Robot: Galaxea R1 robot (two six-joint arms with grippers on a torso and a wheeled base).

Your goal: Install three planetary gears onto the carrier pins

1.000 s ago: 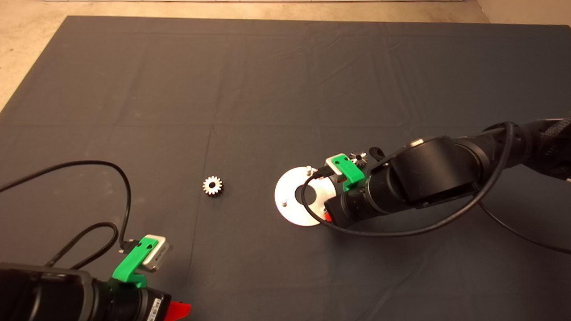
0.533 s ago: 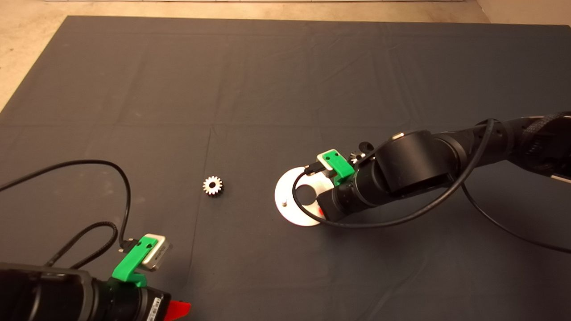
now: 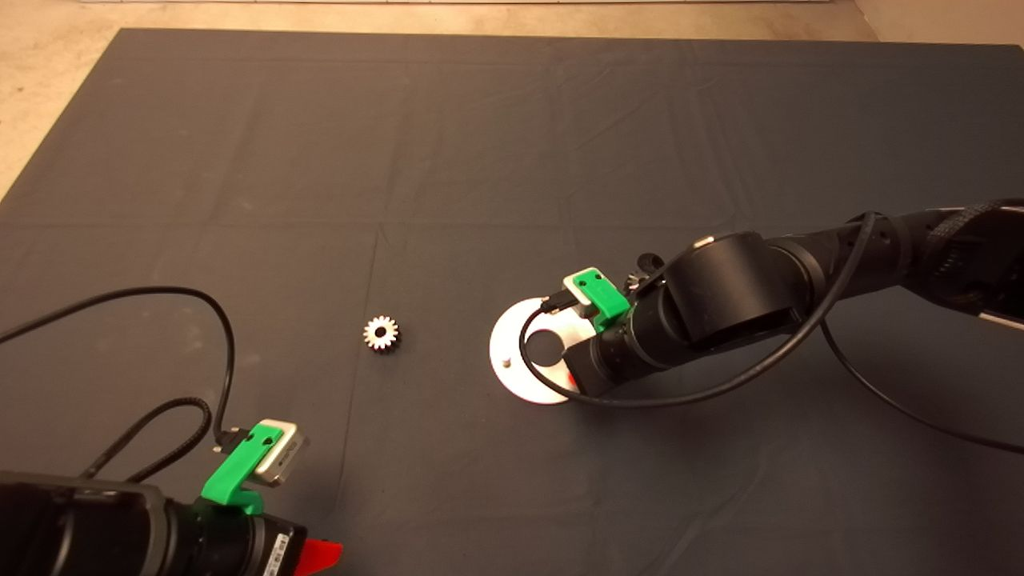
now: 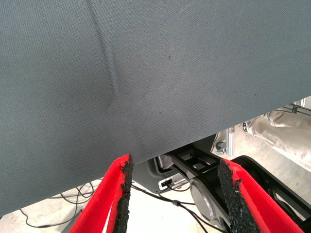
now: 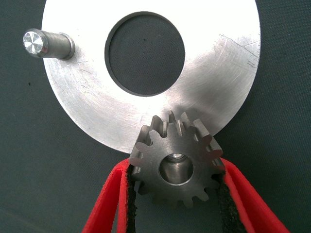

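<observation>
Right wrist view: small silvery-dark toothed steel spur gear (image 5: 176, 166) clamped between the two red fingers with black pads (image 5: 127, 194) of the green right gripper (image 5: 176, 194), bore facing the camera, bright metal of a pin tip visible down inside it. Held at the rim of the flat round silver carrier disc with its large central hole (image 5: 214, 68); bore axis and pin axis apparently lined up, gear probably partly down on that pin, seating depth not readable. One short upright silver stud (image 5: 47, 43) bare on the far side of the hole; third stud not shown here. Head view: same gripper (image 3: 578, 376) over the disc's right edge, arm reaching in from the right. Second identical gear (image 3: 381, 333) flat on the dark mat (image 3: 480, 160), well apart to the disc's left, nearer the left arm. A third toothed shape (image 3: 636, 279) barely glimpsed behind the right arm. Left gripper (image 4: 175, 194) parked at the lower left edge, fingers spread, nothing between them. Likely next: straight push along the pin axis, then release.
</observation>
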